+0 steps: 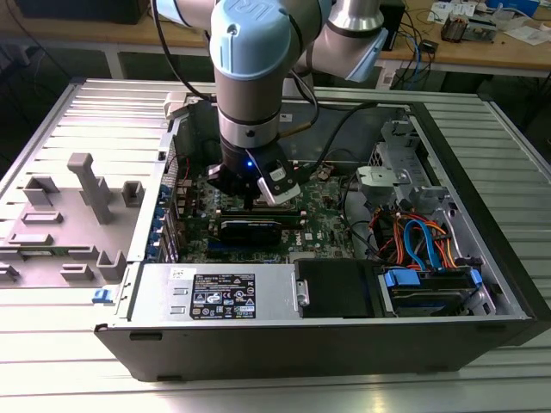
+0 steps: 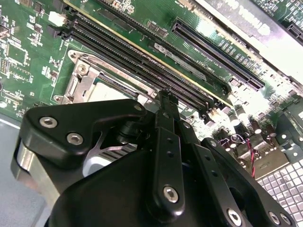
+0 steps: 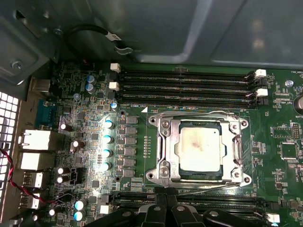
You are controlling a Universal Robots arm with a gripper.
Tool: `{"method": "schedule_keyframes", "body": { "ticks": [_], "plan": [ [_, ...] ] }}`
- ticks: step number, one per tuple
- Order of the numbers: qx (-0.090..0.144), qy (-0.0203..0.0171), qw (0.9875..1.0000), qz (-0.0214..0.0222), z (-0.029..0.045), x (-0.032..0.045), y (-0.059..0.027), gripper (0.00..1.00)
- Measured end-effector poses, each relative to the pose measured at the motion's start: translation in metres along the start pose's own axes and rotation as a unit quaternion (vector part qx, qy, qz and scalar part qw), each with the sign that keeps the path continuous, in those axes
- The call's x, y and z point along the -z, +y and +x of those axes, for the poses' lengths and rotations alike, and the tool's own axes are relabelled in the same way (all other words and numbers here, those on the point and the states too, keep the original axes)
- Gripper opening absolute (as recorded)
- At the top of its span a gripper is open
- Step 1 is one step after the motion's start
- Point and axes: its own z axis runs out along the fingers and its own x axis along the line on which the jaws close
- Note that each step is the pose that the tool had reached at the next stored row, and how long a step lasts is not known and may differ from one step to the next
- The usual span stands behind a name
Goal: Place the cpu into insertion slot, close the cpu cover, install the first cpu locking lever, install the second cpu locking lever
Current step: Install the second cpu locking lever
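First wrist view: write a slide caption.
The cpu sits in its socket under the closed cpu cover, memory slots alongside.

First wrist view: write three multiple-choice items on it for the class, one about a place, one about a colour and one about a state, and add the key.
1. Where does the cpu lie?
A. On the grey tray outside the case
B. In the socket beside the memory slots
C. On top of the power supply

2. What colour is the circuit board?
A. Green
B. Red
C. Blue

3. How does the cpu cover stand?
A. Swung upright on its hinge
B. Taken off and laid on the board
C. Down flat, framing the cpu

Key: 1 B, the silver-grey chip sits inside the socket's metal frame, with slots running along two sides. 2 A, the board is green all around the socket. 3 C, the silvery frame lies level around the chip's edges, and the chip's top shows through its cut-out.
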Motion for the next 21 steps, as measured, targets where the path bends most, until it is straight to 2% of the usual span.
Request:
{"method": "schedule_keyframes", "body": {
  "ticks": [3, 7, 10, 13, 17, 21],
  "plan": [
    [0.0, 0.0002, 1.0, -0.0003, 0.001, -0.0028, -0.0005, 0.11],
    [0.0, 0.0, 1.0, -0.0029, 0.0031, -0.008, -0.0012, 0.11],
    [0.0, -0.0003, 0.9999, -0.0114, 0.0064, -0.0112, -0.0016, 0.11],
    [0.0, -0.0004, 0.9999, -0.0157, 0.0072, -0.0127, -0.0018, 0.11],
    [0.0, -0.0009, 0.9997, -0.0259, 0.0102, -0.0154, -0.0021, 0.11],
    [0.0, -0.0012, 0.9994, -0.034, 0.0111, -0.0193, -0.0027, 0.11]
  ]
}}
